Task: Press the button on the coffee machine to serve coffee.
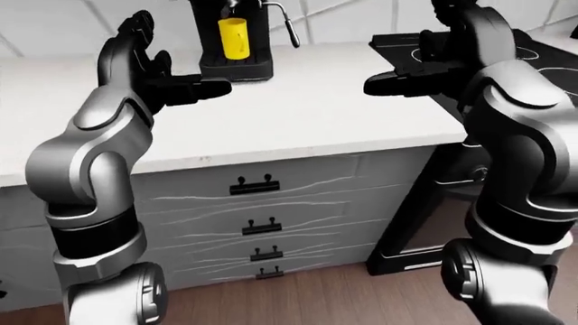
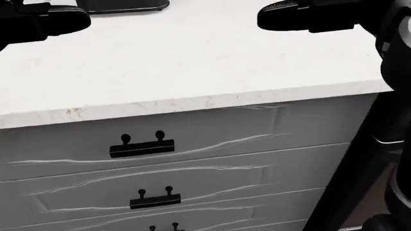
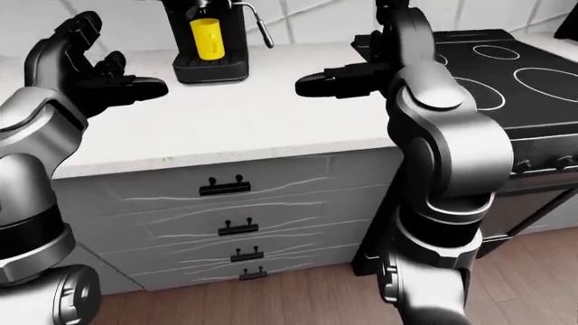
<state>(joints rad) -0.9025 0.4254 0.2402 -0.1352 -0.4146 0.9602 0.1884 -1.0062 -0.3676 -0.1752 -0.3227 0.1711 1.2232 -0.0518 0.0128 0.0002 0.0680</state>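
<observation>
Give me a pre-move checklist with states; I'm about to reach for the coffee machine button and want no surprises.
1. Coffee machine in view: ok, at the top of the right-eye view on the counter.
2. Cup under the spout: ok, yellow cup stands on the machine's tray.
3. Button located: cannot tell, the machine's top is cropped.
4. Left robot hand free: ok, open, holding nothing, left of the machine.
5. Right robot hand free: ok, open, above the counter near the stove.
6. Path to the machine: ok, nothing on the counter between the hands and it.
</observation>
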